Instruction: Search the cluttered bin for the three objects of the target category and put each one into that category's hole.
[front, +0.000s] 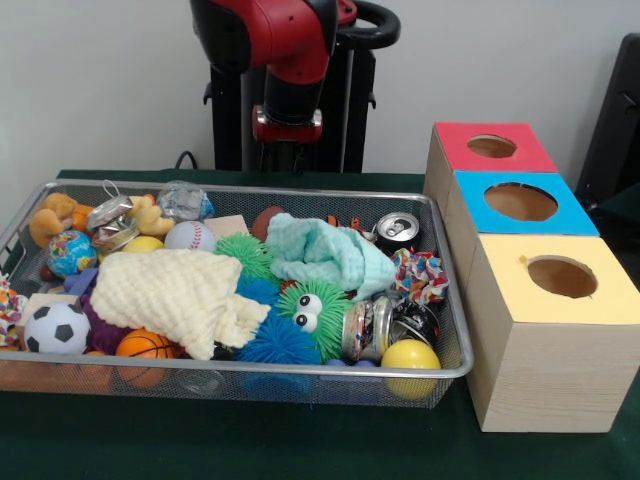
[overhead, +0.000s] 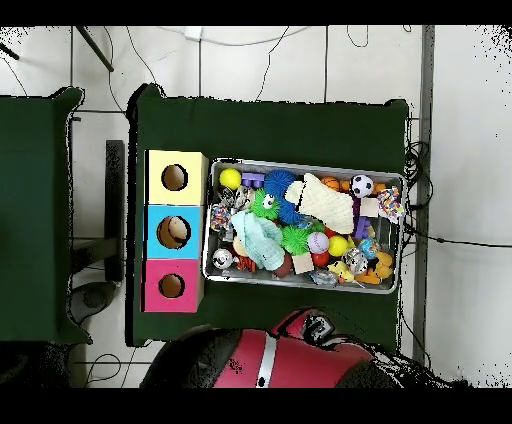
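Note:
The wire mesh bin (front: 300, 371) sits on the green table, full of mixed items: a soccer ball (front: 57, 328), a basketball (front: 145, 345), a baseball (front: 189, 236), a yellow ball (front: 410, 355), a green fuzzy toy with eyes (front: 315, 315), a cream cloth (front: 170, 290), a mint cloth (front: 325, 255) and a drink can (front: 397, 230). The bin also shows in the overhead view (overhead: 300, 163). The arm's end (front: 288, 135) hangs behind the bin's far rim, drawn back, touching nothing. I cannot make out the gripper's state.
Three wooden boxes with round holes stand in a row beside the bin: red top (front: 460, 140), blue top (front: 480, 215), yellow top (front: 520, 295). In the overhead view they lie left of the bin, the yellow one (overhead: 160, 165) at the top. The pedestal stands behind the table.

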